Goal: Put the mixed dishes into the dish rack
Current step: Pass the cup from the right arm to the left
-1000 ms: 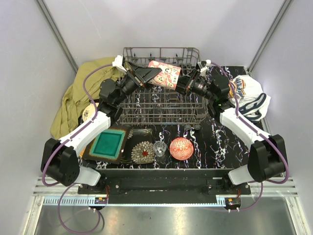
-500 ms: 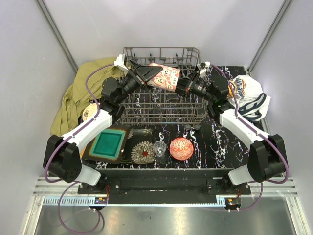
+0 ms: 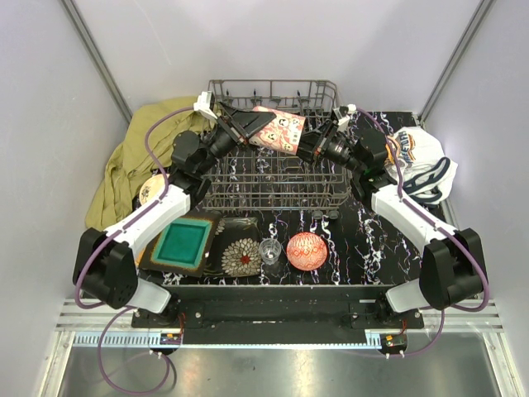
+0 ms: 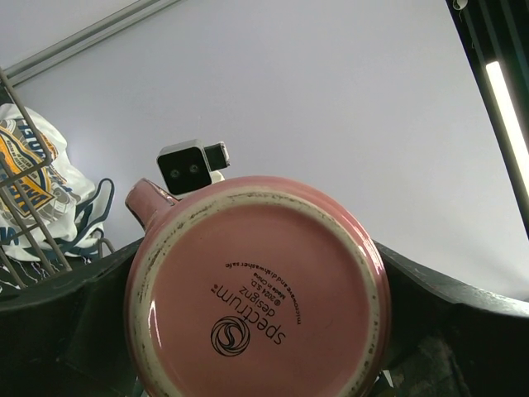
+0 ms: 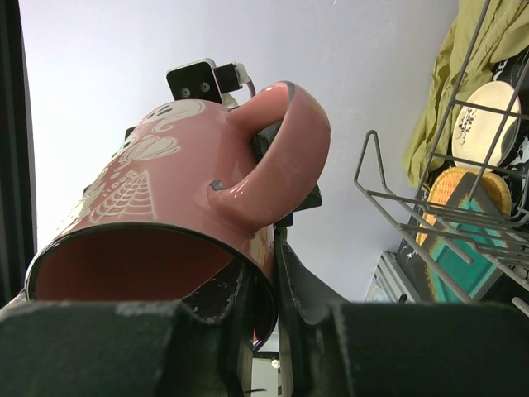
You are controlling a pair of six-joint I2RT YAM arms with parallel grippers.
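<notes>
While right fingers (image 5: pixel 304 298) clamp the pink cup (image 3: pixel 277 128) by its rim, upper centre, above the dish rack (image 3: pixel 273 198), left fingers (image 4: pixel 66 318) stand wide apart round its base; I judge a handover to reorient it.

Marbled table (image 3: pixel 364 231) carries dish rack (image 3: pixel 273 178), plates (image 3: pixel 182 242), bowl (image 3: pixel 306 250), glass (image 3: pixel 269 250).

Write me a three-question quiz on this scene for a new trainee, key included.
1. True or false: the pink cup is already set down.
2. Which gripper pinches the cup's rim? A) left B) right C) neither
3. Fill in: between the dark floral plate and the red bowl stands the ____.
Key: 1 false, it is held in the air over the dish rack. 2 B, the right gripper; the left gripper is open at the cup's base. 3 clear glass.
</notes>
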